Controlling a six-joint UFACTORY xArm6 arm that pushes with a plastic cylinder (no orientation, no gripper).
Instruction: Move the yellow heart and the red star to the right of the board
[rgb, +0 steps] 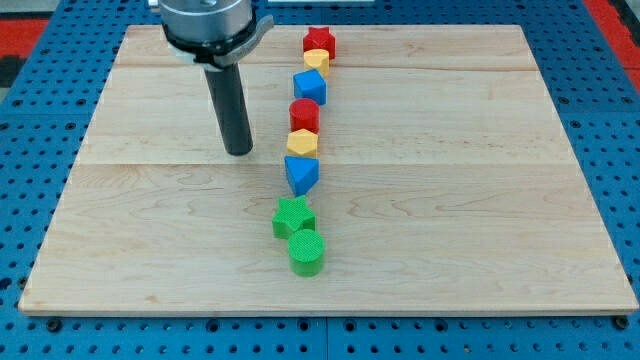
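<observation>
The blocks stand in a column down the middle of the wooden board (480, 200). The red star (319, 41) is at the column's top. Touching it just below is a small yellow block (316, 60), which looks like the heart. My tip (238, 152) rests on the board left of the column, about level with the yellow hexagon-like block (302, 143) and clearly apart from it. The tip is well below and to the left of the red star and the yellow heart.
Below the yellow heart come a blue cube (310, 86), a red cylinder (305, 114), the yellow hexagon-like block, a blue triangular block (301, 174), a green star (293, 216) and a green cylinder (307, 252). A blue pegboard surrounds the board.
</observation>
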